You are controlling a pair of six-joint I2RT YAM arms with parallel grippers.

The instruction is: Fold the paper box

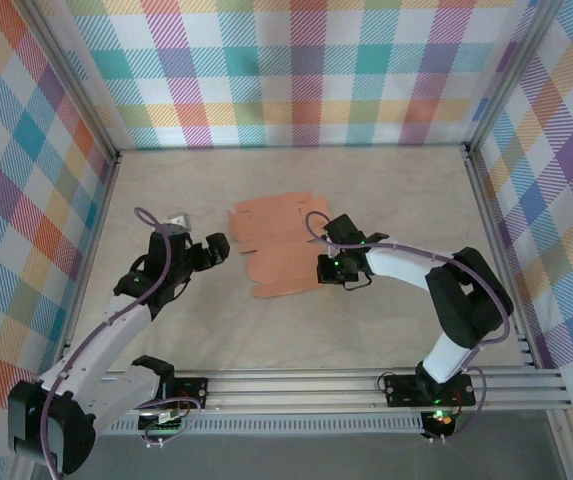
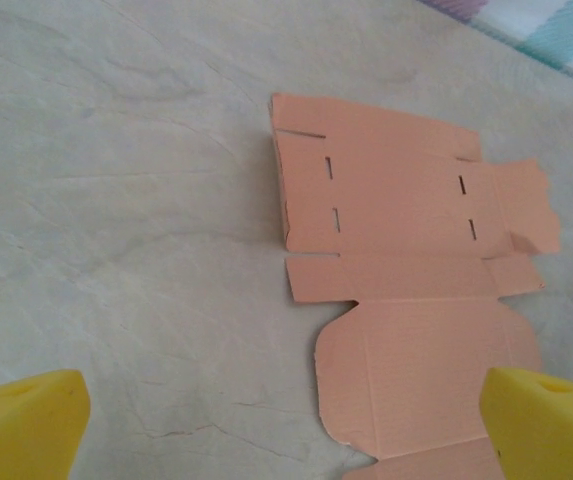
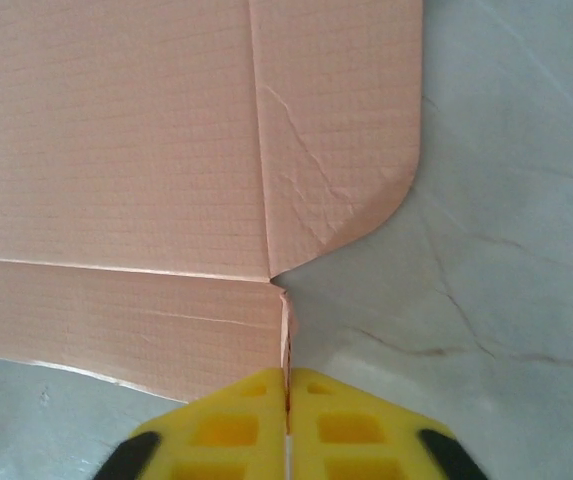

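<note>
Though pinching one paper box (image 3: 116, 150) flap in the right claw (image 3: 288, 385), leaves nearly all folds undone. Holds left claw (image 1: 214, 250) apart, empty.

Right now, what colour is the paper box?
Salmon-orange paper box, plain with no pattern; best in the left wrist view.

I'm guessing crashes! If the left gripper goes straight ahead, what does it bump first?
Probably the flat paper box on the table; the open left gripper points toward it, though depth is unclear.

One paper box (image 1: 271, 240), two arms (image 1: 116, 320) (image 1: 406, 265)
</note>
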